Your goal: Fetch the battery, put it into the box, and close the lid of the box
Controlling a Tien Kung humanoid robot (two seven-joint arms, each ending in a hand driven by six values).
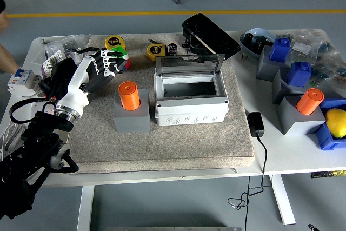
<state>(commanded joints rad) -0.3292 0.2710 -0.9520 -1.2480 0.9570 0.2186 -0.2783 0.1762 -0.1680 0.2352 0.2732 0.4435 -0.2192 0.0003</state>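
Nearest, the black left arm's white-and-black hand [105,63] has its fingers around a Rubik's cube — left of the orange cylindrical battery [129,95] standing upright on a grey block [131,117], beside the white lid-raised box [190,100].

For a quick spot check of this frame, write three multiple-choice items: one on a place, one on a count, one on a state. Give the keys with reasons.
1. Where does the nearer orange cylinder stand?
A. inside the box
B. on a grey block left of the box
C. on the floor

2. How many yellow tape measures lie behind the box?
A. two
B. none
C. five

3. How is the box's lid?
A. shut
B. taken off
C. raised open

Keys: 1 B, it tops the grey block beside the box. 2 A, one tape measure and another. 3 C, the clear lid stands up at the back and the inside shows.
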